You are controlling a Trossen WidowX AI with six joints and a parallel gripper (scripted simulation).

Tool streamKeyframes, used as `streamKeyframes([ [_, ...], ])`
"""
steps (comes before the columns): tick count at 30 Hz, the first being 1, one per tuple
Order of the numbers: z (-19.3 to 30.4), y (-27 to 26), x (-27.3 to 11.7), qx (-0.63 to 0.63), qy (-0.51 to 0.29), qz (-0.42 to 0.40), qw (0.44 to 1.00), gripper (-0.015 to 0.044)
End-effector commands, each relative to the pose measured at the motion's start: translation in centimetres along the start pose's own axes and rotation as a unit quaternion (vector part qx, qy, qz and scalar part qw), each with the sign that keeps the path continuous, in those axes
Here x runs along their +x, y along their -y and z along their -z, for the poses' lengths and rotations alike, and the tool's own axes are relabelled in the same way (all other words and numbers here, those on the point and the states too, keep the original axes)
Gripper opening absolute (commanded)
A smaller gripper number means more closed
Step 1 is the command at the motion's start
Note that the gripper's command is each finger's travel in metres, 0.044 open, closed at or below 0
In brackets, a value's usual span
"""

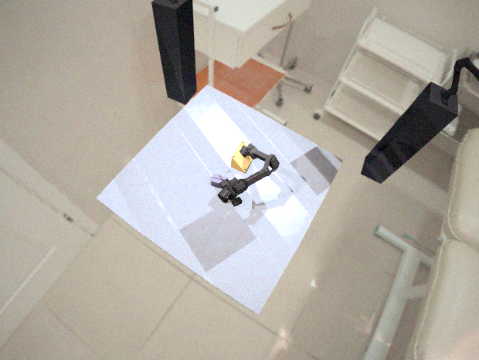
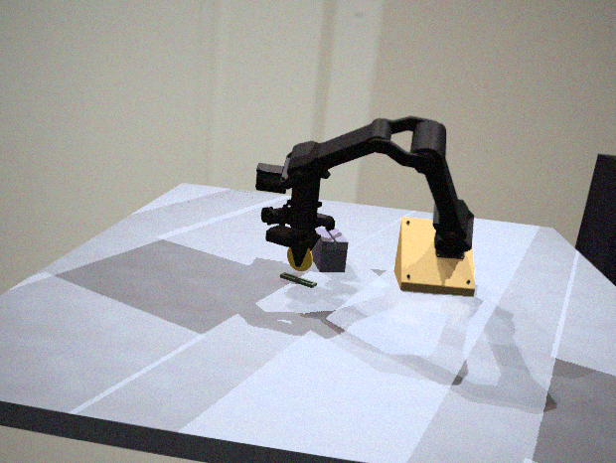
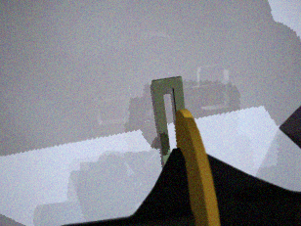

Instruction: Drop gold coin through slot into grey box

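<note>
The gold coin [image 2: 292, 259] [image 3: 197, 162] is upright on edge. My gripper [image 2: 298, 263] [image 3: 182, 155] is shut on it and holds it a little above the dark-green holder [image 2: 311, 284] [image 3: 158, 109]. In the wrist view the holder's long slot shows empty, just left of the coin's far end. The closed box [image 2: 332, 257] [image 1: 217, 181] [image 3: 294, 126] looks grey-purple and stands close beside the gripper, to the right in the exterior view. A slot line shows across its lid. The top view does not show the coin or the holder clearly.
The arm's yellow wedge-shaped base [image 2: 414, 253] [image 1: 240, 164] stands beyond the box, to the right in the exterior view. The table's dark front edge [image 2: 124, 441] runs along the bottom of that view. Shadows and bright patches cross the table top.
</note>
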State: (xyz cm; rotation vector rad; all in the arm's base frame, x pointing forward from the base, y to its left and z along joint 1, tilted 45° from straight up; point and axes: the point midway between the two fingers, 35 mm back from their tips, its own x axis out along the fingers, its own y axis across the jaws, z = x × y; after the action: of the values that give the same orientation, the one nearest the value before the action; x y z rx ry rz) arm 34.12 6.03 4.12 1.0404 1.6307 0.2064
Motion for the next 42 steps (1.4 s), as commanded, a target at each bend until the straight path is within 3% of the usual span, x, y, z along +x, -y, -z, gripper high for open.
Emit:
streamKeyframes([
  [1,-0.1,-0.1,-1.3,-0.004,0.003,0.002,1.0,0.0],
  [27,0.3,-0.1,-7.0,-0.001,0.002,0.001,1.0,0.0],
  [42,0.0,0.0,-7.1,0.239,0.002,0.0,0.971,0.0],
])
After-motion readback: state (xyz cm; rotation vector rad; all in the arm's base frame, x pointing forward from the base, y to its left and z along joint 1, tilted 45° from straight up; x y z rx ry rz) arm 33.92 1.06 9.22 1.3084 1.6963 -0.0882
